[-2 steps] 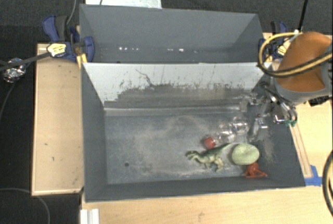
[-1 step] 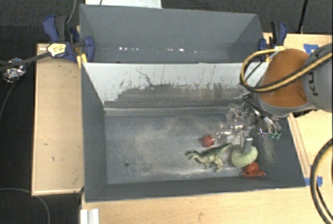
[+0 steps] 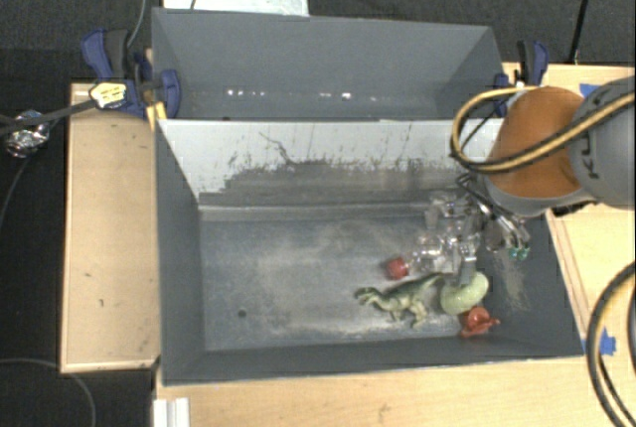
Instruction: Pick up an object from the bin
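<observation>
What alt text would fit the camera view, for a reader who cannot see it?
The robot's gripper hangs low in the front right part of a grey metal bin, above a cluster: a green toy dinosaur, a pale green rounded object, a small round red piece and a red lumpy piece.

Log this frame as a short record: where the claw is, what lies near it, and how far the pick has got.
container: grey metal bin
claw: low in the bin's near right part, arm coming in from the right
things by the claw: green toy dinosaur, small red ball, pale green rounded lump, small red piece
layout: all four clustered together on the bin floor, just under and in front of the claw
pick state: nothing seen lifted; whether anything is gripped cannot be told
</observation>
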